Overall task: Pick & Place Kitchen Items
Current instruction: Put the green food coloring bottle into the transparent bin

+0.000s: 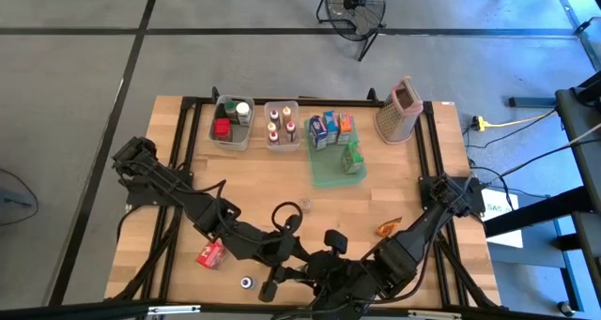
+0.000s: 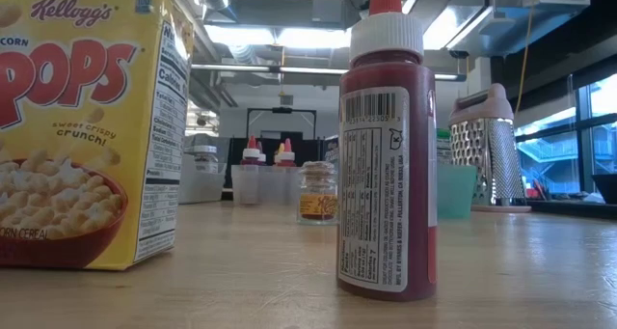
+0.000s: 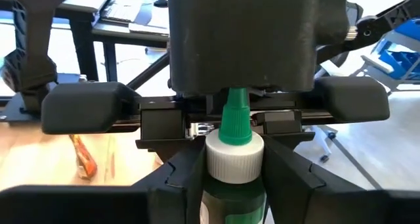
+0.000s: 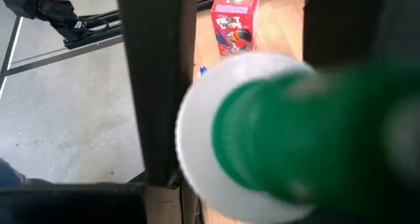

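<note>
Both claws meet at the table's near edge over a green-tipped bottle. The left claw has its fingers pressed on the bottle's shoulders; the right claw also looks clamped on it, though I can't be sure. The bottle stands upright in the left wrist view, nozzle at the wrist. Risk: two grips pulling apart could twist it loose (handover, probably).
</note>
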Robot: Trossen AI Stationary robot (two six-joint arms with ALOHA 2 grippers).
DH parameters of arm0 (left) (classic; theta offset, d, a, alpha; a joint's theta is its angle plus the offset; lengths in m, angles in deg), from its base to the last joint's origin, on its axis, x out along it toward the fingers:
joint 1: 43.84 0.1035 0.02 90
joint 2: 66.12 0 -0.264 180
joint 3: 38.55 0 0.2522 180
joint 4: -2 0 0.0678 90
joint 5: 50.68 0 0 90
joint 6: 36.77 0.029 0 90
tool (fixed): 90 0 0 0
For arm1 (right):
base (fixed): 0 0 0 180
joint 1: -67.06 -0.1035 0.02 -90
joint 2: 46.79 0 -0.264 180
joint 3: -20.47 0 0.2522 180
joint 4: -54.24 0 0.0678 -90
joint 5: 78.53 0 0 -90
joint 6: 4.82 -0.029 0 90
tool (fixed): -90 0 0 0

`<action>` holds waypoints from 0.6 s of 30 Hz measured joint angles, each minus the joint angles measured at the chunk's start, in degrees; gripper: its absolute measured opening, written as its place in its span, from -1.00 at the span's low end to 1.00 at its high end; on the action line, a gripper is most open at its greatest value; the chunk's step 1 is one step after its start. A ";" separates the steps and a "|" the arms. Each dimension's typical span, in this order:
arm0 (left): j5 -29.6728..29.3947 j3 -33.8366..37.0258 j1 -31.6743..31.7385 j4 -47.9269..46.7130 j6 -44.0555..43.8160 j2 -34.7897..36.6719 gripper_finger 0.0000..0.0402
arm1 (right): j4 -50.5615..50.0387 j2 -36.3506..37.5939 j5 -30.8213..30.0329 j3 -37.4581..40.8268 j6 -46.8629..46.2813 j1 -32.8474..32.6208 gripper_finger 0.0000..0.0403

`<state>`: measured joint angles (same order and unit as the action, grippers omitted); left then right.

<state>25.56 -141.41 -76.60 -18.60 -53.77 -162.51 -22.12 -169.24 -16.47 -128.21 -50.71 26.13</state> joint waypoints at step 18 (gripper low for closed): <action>1.32 0.00 0.27 0.21 -0.35 -0.07 -0.43 | 0.02 -0.02 0.11 0.07 -0.15 0.00 -0.36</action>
<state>26.87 -141.41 -76.33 -18.39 -54.11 -162.58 -22.10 -169.26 -16.36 -128.14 -50.86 26.13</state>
